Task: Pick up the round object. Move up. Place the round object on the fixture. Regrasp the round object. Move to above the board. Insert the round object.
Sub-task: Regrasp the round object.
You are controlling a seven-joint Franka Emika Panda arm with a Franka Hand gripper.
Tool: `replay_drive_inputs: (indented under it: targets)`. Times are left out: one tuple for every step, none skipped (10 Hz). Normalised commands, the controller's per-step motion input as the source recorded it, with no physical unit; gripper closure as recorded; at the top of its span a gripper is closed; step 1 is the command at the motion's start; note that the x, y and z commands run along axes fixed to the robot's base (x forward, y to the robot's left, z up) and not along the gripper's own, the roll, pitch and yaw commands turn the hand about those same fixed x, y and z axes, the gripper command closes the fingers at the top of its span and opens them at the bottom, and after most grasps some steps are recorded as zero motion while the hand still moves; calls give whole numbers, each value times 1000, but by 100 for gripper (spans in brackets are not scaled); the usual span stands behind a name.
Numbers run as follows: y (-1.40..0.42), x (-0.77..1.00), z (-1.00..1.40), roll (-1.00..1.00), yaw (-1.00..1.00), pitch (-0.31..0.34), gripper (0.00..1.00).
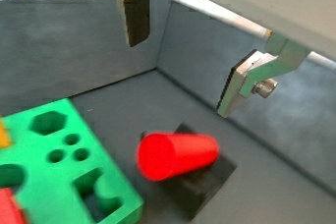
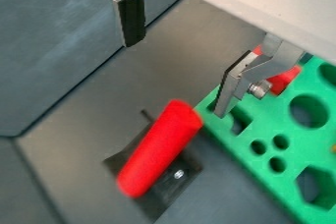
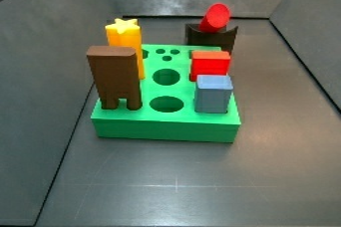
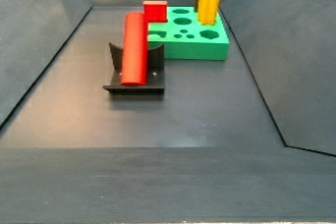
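Gripper: gripper (image 1: 197, 46) is seen only in both wrist views, jaws spread wide with nothing between the fingers (image 2: 129, 20); it hangs above the peg, not touching it. It is out of frame in both side views.
Red cylinder peg: red cylinder peg (image 4: 133, 44) lies tilted in the notch of the fixture (image 4: 136, 84), just beside the board.
Green board: green board (image 3: 167, 123) holds, left to right in a side view, a brown arch block (image 3: 115, 77), a yellow star block (image 3: 124, 40), a red cube (image 3: 210, 66) and a blue-grey block (image 3: 213, 94); round holes (image 3: 166, 76) down its middle are open.
Progress: judged done, pick-up, lift and placing on the fixture; left, regrasp, carry over the board, insertion.
Room: bin walls (image 1: 79, 36) rise at 12 o'clock of the fixture in a wrist view; bare floor (image 4: 157, 130) lies at 6 o'clock in a side view. The neighbouring blocks look likely to crowd the round holes.
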Motion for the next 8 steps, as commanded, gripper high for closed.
replay_drive_inputs:
  targets:
    - [-25, 50, -2, 1000, 43, 62, 0]
    - [-30, 65, -5, 1000, 48, 76, 0]
    - [-32, 77, -5, 1000, 55, 94, 0]
    - [-38, 85, -4, 1000, 65, 113, 0]
    - [-40, 92, -2, 1000, 84, 141, 0]
    - [-42, 97, -7, 1000, 107, 165, 0]
    - [-46, 102, -5, 1000, 154, 202, 0]
    - [-48, 105, -9, 855, 178, 201, 0]
